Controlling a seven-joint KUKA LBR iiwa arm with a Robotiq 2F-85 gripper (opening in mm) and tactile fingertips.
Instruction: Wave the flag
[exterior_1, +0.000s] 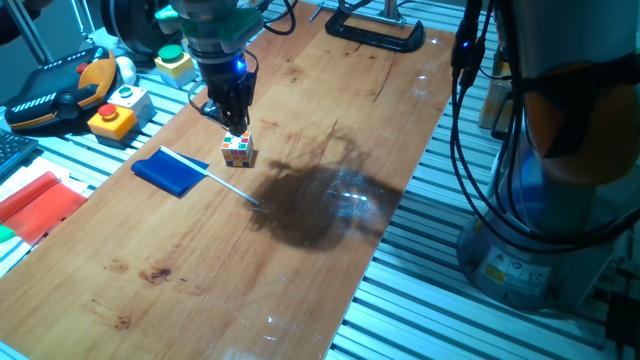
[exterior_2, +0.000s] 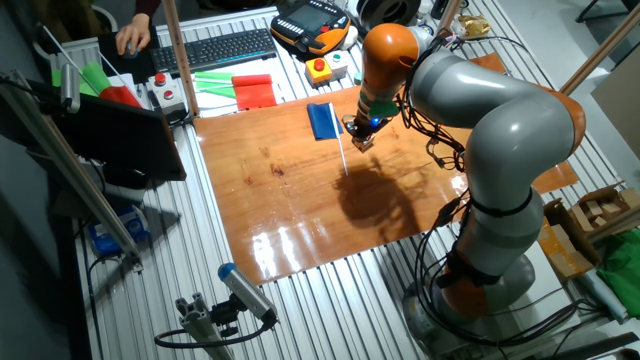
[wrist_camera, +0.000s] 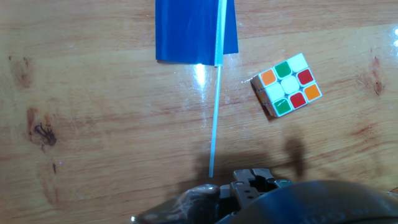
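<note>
The flag lies flat on the wooden table (exterior_1: 200, 270). Its blue cloth (exterior_1: 170, 172) (exterior_2: 321, 120) (wrist_camera: 186, 31) is toward the left edge, and its thin white stick (exterior_1: 232, 187) (wrist_camera: 214, 118) points toward the table's middle. A small multicoloured cube (exterior_1: 237, 149) (wrist_camera: 286, 84) sits just beside the stick. My gripper (exterior_1: 236, 126) (exterior_2: 362, 140) (wrist_camera: 252, 180) hangs well above the cube, apart from the flag. Its fingers look pressed together and hold nothing. In the hand view the free end of the stick lies just ahead of the fingers.
A red flat sheet (exterior_1: 35, 205) (exterior_2: 255, 92) lies off the board's left side. Yellow and grey button boxes (exterior_1: 118, 110) and a teach pendant (exterior_1: 60, 85) sit beyond it. A black clamp (exterior_1: 375, 33) holds the board's far end. A keyboard (exterior_2: 215, 48) is at the back.
</note>
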